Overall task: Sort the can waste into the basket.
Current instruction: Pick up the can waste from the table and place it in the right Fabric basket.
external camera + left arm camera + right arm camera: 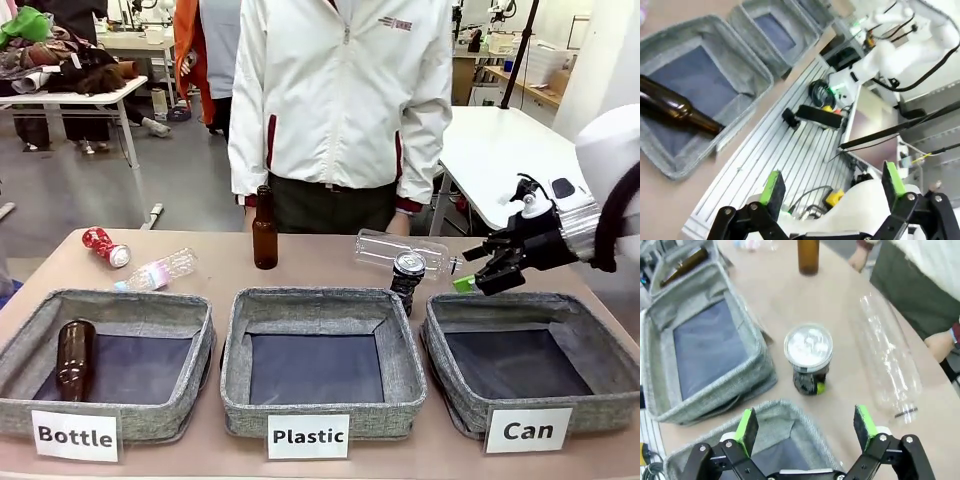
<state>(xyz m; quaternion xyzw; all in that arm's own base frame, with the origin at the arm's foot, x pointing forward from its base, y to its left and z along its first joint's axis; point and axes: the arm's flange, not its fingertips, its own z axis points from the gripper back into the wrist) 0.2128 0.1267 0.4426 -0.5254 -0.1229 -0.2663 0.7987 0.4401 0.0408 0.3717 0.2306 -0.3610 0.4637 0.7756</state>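
— As the tan table (60,270) is looked across from the robot's side, what is seen beyond it?

— A person in a white jacket (340,100) is seen standing at the far edge. Three grey fabric baskets are lined up along the near edge: the "Bottle" basket (160,420) at the left, the "Plastic" basket (240,400) in the middle, and the "Can" basket (455,395) at the right.

— How are the grippers held?

— The right gripper (468,270) is held spread wide and empty above the far rim of the "Can" basket, just beside the black can (407,280). The left gripper (832,185) is likewise spread and empty, over a ribbed metal frame (790,155).

— And the bottles?

— A clear plastic bottle (400,248) is laid behind the black can, and a second plastic bottle (158,270) near the crushed red can (105,246). A brown glass bottle (264,232) is stood upright behind the "Plastic" basket. A second brown bottle (75,358) is laid in the "Bottle" basket.

— The cans?

— The black can is stood upright on the table between the far corners of the "Plastic" and "Can" baskets. The crushed red can is laid at the far left, well apart from the "Can" basket.
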